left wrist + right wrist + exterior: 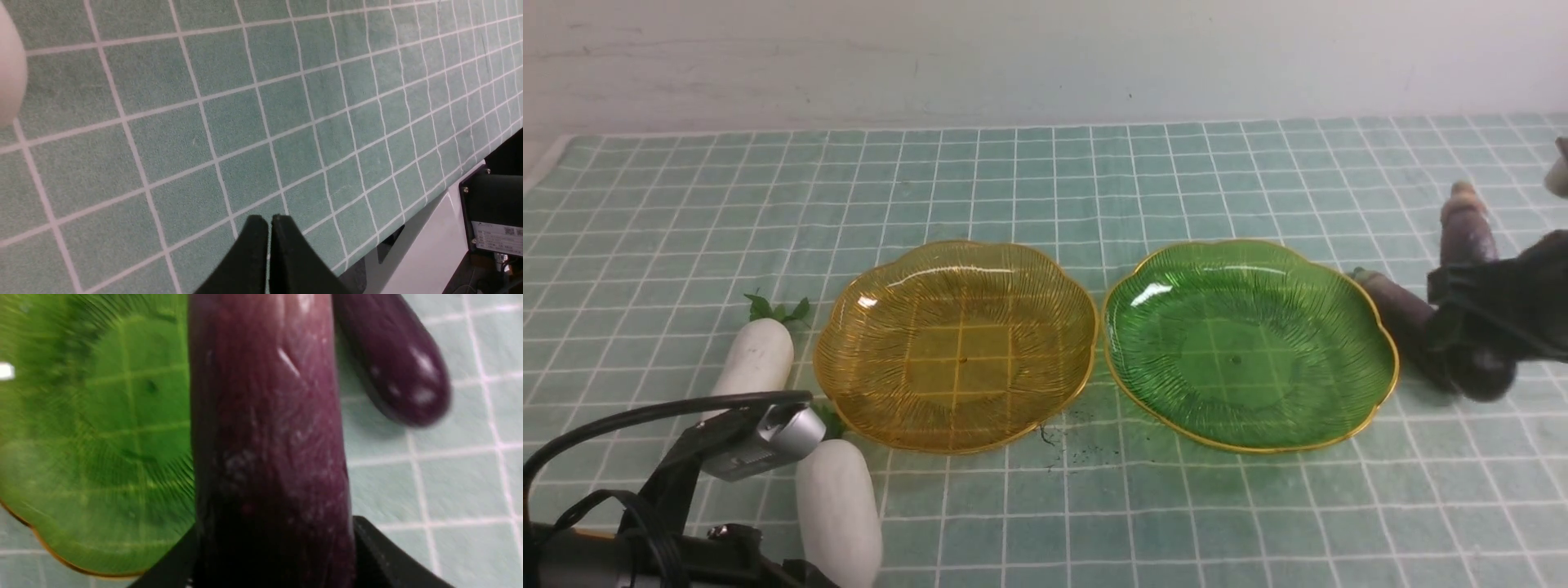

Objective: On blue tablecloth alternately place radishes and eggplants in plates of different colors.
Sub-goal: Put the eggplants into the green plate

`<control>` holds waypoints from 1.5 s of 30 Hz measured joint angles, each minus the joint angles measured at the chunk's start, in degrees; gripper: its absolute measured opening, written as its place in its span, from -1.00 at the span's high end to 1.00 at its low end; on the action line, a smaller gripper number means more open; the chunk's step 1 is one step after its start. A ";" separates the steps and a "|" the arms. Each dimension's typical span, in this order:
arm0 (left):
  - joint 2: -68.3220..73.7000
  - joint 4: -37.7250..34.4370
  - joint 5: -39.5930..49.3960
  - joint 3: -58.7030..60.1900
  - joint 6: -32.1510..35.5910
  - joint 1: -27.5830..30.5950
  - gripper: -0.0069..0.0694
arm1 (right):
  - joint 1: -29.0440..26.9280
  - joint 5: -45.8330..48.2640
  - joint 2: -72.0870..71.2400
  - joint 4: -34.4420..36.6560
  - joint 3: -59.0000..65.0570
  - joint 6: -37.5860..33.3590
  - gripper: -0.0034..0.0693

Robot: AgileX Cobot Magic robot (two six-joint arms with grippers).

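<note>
**Operator:** Report the left gripper [269,223].

**Technician:** The jaws are fully closed, pad against pad, with nothing between them. The unit hangs over bare blue tablecloth [1045,180]. Its arm [645,531] is far left of the green plate [1250,269] and closer to the robot.

**Operator:** Locate the radishes.

**Technician:** Both lie on the cloth left of the green plate, to the left of the amber plate [956,269]. The rear radish [756,359] points its leaves away from the robot. The front radish [840,510] lies nearer the robot, with its upper end partly behind the wrist camera [768,445].

**Operator:** Plate arrangement?

**Technician:** The amber plate sits just left of the green plate, and their rims almost meet.

**Operator:** Report the eggplants and the right gripper [271,555].

**Technician:** The free eggplant [1401,314] lies on the cloth just right of the green plate, its stem end close to the rim. The gripped eggplant [1466,237] is just right of that one, with its stem cap pointing away from the robot. The right gripper's fingers [384,555] stand partway apart and press on both sides of its body. It is clear of the cloth.
</note>
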 joint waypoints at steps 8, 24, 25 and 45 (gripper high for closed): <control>0.00 0.00 -0.11 0.00 0.00 0.00 0.84 | 5.39 -10.37 11.29 8.43 -0.31 -15.34 -0.08; 0.00 -0.06 -1.46 0.00 0.00 0.00 0.84 | 5.76 -12.37 17.42 9.16 -3.41 -20.20 -0.64; 0.00 -0.06 -1.50 0.00 0.00 0.00 0.84 | 5.76 -11.72 17.42 8.96 -3.47 -20.20 -0.72; 0.00 -0.06 -1.79 0.00 0.00 0.00 0.83 | -4.16 -6.33 16.95 -3.11 -10.39 -18.35 -0.72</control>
